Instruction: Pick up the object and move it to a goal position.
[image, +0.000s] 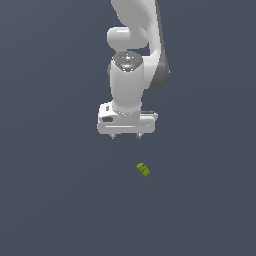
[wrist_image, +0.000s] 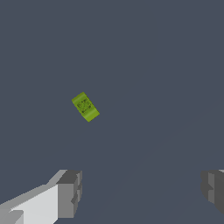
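Observation:
The object (image: 143, 169) is a tiny yellow-green block with dark marks on its face, lying askew on the flat dark grey surface. The white arm hangs straight down over it, and my gripper (image: 125, 136) sits above the block and a little toward the exterior view's left, clear of it. In the wrist view the object (wrist_image: 85, 106) lies well apart from the grey fingertips (wrist_image: 70, 192), which stand wide apart with nothing between them. My gripper (wrist_image: 142, 190) is open.
A plain dark grey surface (image: 60, 200) spreads all around the block. No other objects, containers or edges show in either view.

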